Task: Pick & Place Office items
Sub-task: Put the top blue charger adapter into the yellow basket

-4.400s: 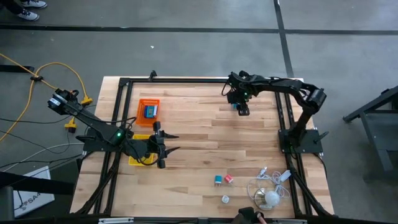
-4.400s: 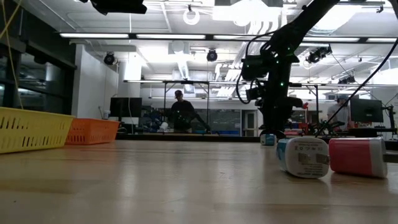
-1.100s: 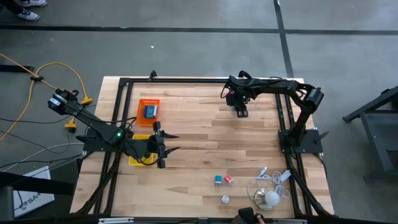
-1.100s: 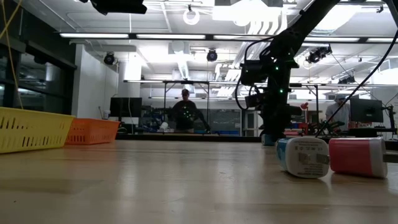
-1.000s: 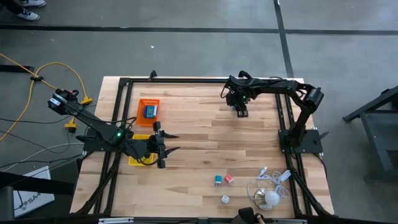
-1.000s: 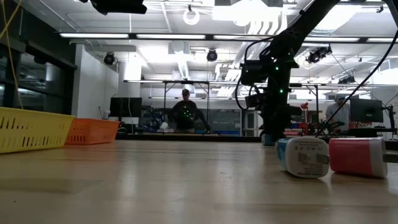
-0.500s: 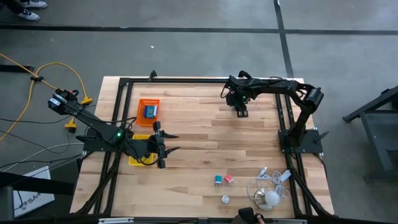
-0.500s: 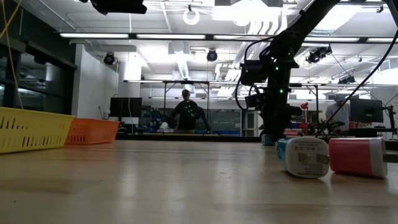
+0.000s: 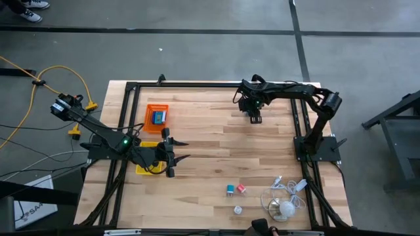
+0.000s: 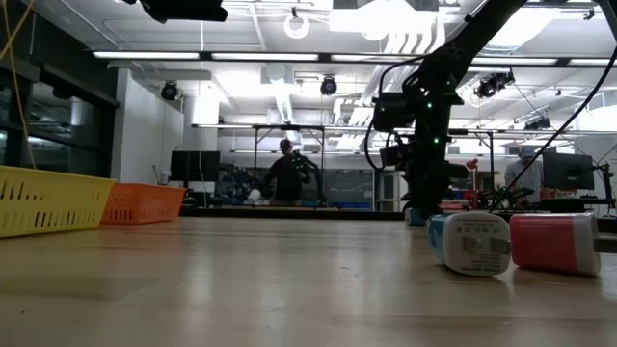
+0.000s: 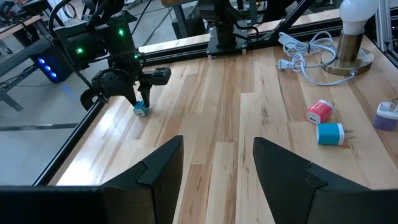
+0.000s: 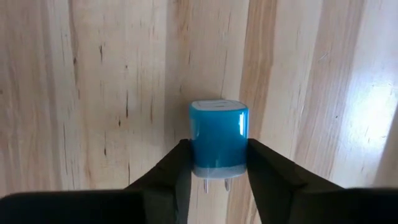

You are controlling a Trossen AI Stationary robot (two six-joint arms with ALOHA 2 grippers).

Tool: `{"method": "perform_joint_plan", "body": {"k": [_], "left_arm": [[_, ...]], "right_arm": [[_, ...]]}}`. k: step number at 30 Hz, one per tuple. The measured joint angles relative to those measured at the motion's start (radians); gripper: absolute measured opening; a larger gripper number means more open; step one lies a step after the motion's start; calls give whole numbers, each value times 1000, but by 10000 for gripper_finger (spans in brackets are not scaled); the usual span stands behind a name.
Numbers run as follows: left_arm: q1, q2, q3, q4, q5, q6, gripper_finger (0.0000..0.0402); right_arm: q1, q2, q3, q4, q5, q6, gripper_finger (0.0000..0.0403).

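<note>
**Right pincer closes on a blue plug block at the far side of the worktop**

While the left pincer (image 9: 176, 152) waits with its fingers spread just past the yellow tray (image 9: 142, 168), the right pincer (image 12: 217, 158) is the one at work, reaching straight down onto the worktop (image 9: 210, 157). Between its two fingers sits the blue charger block (image 12: 217, 142), metal prongs pointing back toward the wrist. Both fingers touch the block's sides, so it looks pinched; it seems to rest on or just above the wood, though I cannot tell which. The downward approach makes sense: gripping the narrow flanks leaves the smooth top free and keeps the prongs clear of the fingertips.

Well away from that pincer, toward the near edge, lie a teal block (image 9: 230, 190) and a pink block (image 9: 241, 189) just beside each other, with a pale block (image 9: 237, 210) closer still. Next to them is the white cable bundle (image 9: 283, 196). An orange tray (image 9: 157, 117), already holding a blue item, sits across the worktop from the right pincer, near the waiting left arm, probably the destination.
</note>
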Motion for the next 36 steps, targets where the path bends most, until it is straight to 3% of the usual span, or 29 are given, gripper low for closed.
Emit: {"method": "perform_joint_plan", "body": {"k": [20, 28, 36], "left_arm": [[0, 0, 0, 0, 0, 0, 186], [0, 0, 0, 0, 0, 0, 186], [0, 0, 0, 0, 0, 0, 186]], "right_arm": [[29, -18, 1, -7, 4, 33, 112], [125, -67, 77, -114, 0, 131, 109], [307, -69, 226, -198, -3, 250, 108]]}}
